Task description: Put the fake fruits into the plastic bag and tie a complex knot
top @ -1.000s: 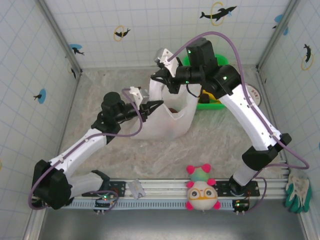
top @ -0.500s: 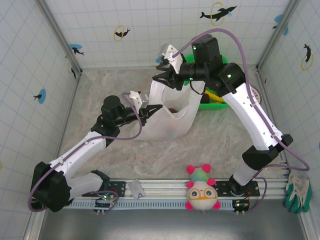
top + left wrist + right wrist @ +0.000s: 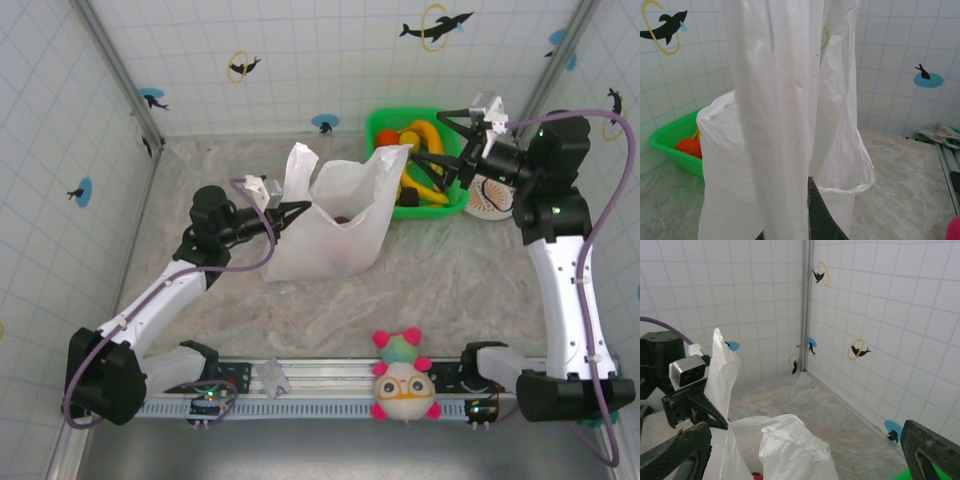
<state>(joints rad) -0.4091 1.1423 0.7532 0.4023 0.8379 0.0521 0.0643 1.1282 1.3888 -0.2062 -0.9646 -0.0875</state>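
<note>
1. The left gripper (image 3: 298,208) has its jaws pressed together on the bag (image 3: 335,240). They pinch the thin white film at its left edge, just below the left strap (image 3: 300,162).
2. From the left wrist, one dark finger (image 3: 817,215) shows at the bottom of the view with the film running down against it. The rest of the bag spreads ahead of and above the jaws.
3. The bag stands on the table (image 3: 430,290) straight beyond the left fingertips, its mouth open upward. Something small and red (image 3: 342,218) lies inside it, a little past the pinched edge.
4. The right gripper (image 3: 432,150) has its jaws spread wide apart, with nothing between them.
5. Seen from above, the right fingers reach over the green basket (image 3: 385,120). The fruits there, among them a yellow banana (image 3: 420,130), lie below and between the fingers. How high the jaws sit above them I cannot tell.
6. An orange fruit (image 3: 688,146) sits in that basket, well beyond the left jaws and off to their side.
7. The right strap (image 3: 393,160) lies just ahead of the right fingertips and is not touching them. From the right wrist, the bag's crumpled top sits low between the two spread fingers.
8. The two straps stand apart from each other — one over each side of the open mouth.
</note>
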